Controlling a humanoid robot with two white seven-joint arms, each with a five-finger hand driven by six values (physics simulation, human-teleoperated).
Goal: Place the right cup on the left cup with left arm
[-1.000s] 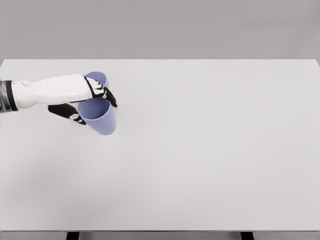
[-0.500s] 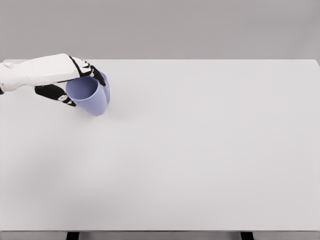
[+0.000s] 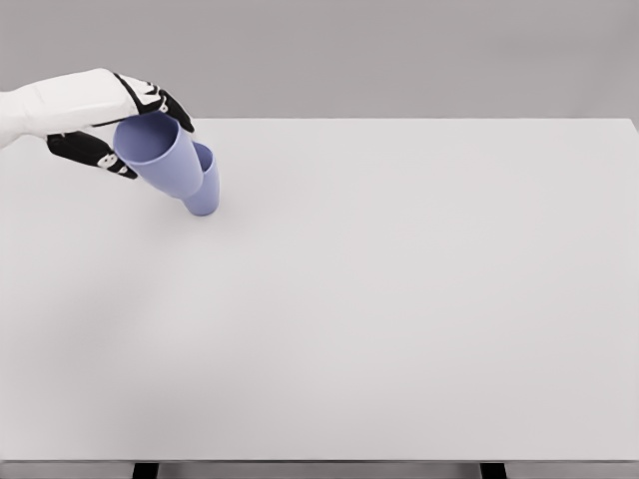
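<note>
The left hand (image 3: 110, 130), white with black fingers, comes in from the upper left on a white forearm and is clamped around the rim end of a lavender-blue, tapered plastic cup (image 3: 160, 158); this held cup is lifted off the surface and tilted, its open mouth turned up and to the left, its base pointing down to the right; just behind and below it stands a second lavender-blue tapered cup (image 3: 206, 185) on the plain white tabletop (image 3: 399, 299), near the far left corner; the held cup overlaps the standing one, and whether they touch cannot be told; a grey wall (image 3: 399, 50) lies beyond the table.
</note>
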